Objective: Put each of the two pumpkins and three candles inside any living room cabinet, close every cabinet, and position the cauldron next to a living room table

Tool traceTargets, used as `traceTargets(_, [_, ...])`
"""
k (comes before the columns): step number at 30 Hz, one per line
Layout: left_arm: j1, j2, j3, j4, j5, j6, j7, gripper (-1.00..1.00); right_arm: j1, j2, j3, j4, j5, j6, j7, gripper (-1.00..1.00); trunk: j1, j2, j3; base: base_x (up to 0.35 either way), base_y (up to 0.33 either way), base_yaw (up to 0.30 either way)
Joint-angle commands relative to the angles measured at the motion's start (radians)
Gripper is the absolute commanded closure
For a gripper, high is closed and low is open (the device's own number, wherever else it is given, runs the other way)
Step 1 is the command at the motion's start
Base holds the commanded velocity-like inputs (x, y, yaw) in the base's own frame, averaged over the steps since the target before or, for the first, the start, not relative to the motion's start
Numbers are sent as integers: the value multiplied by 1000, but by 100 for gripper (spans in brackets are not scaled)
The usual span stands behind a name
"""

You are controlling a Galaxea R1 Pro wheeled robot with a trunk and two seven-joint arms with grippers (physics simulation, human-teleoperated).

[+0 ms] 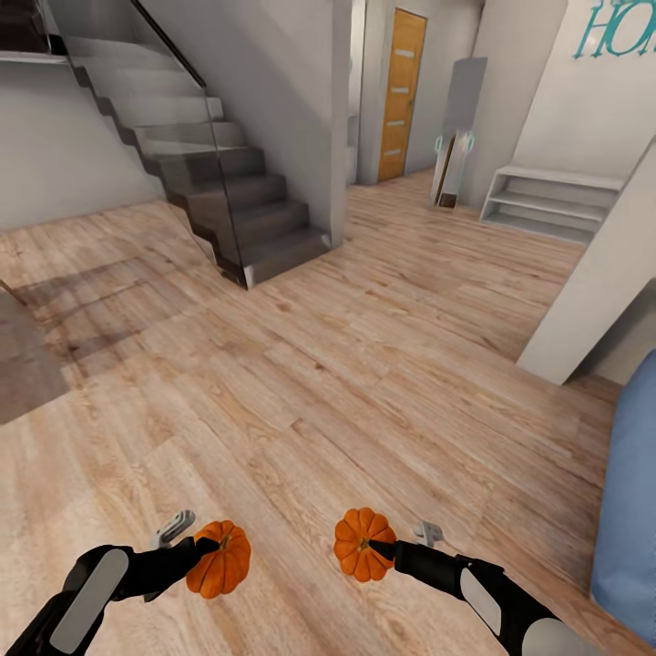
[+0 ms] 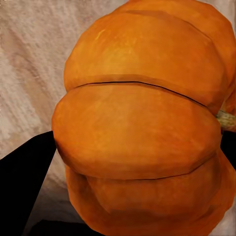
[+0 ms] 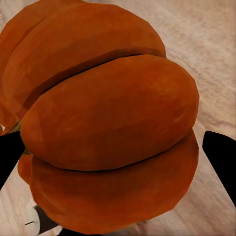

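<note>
- My left end effector is clamped on one pumpkin, carried low over the wood plank floor in front of me.
- My right end effector grips the second pumpkin, held level with the first, the two well apart.
- In the left wrist view the first pumpkin bulges between the dark fingers; in the right wrist view the other pumpkin does the same.
- Ahead: a grey staircase, an orange door, a white low shelf. No cabinet is in sight, so I judge this to be transit.
- Both pumpkins look rigid, light and smooth-skinned; their rounded ribs could roll in the grip, so a hold across the widest part, seated in the grooves, seems safest.
</note>
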Motion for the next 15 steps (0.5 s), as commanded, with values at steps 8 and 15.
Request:
traceTargets(8, [0,-26,1,0,-91,-36,11,100,0,0,4,-2,-10,5,-10,100,-31,56,24,0,0,0])
traceTargets(15, [0,-54,1,5,-170,-64,31,100,0,0,4,1,-13,-47,-38,100,-58,105,46,0,0,0])
